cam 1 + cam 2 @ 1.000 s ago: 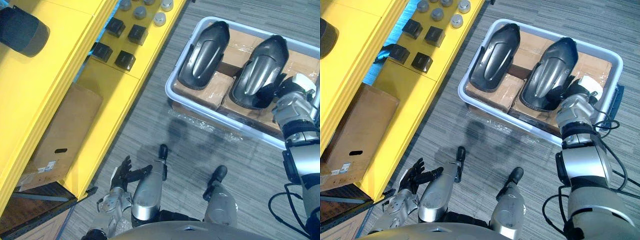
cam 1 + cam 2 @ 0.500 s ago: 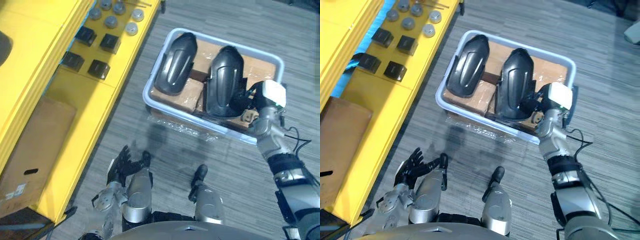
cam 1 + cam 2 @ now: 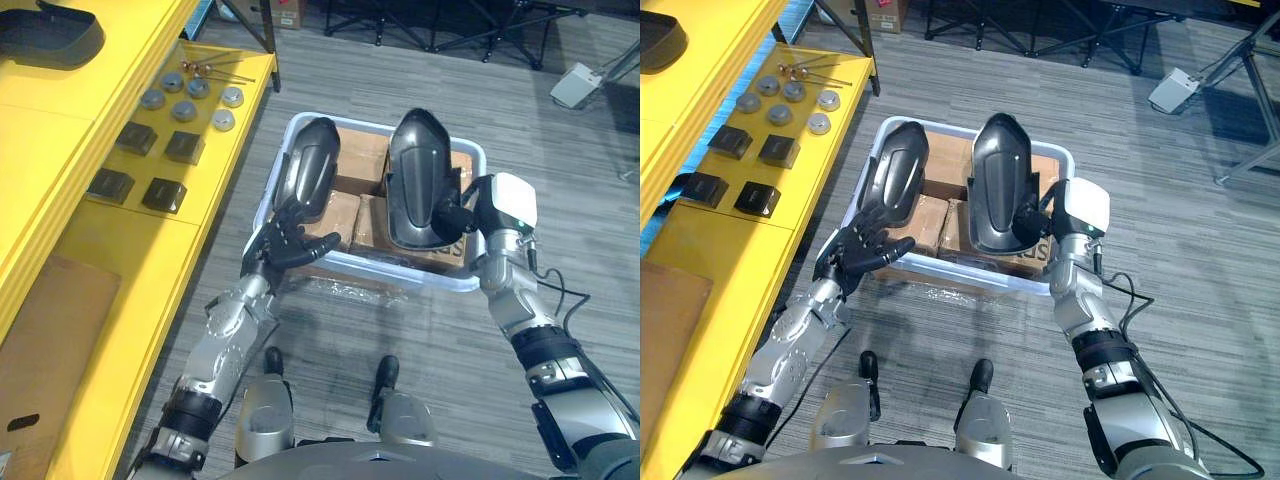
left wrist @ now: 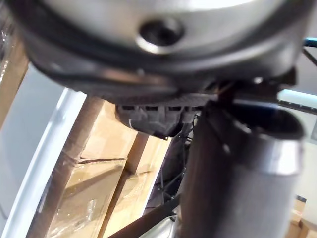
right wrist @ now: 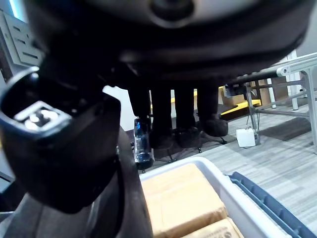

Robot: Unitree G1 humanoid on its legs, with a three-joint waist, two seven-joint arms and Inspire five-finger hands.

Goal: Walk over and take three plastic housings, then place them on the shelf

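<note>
Raised left hand [image 3: 288, 240] spread wide over the bin [image 3: 362, 128] rim; right hand [image 3: 453, 217] against right housing [image 3: 418, 180]; grip: cannot tell.

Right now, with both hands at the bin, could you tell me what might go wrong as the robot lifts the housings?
1. The right hand meets the right housing only at its side edge, so the housing may slip or swing when lifted.
2. The left hand is spread over the near rim of the white bin by the left housing; it could snag the rim.
3. The left housing lies on cardboard boxes, which might shift.
</note>
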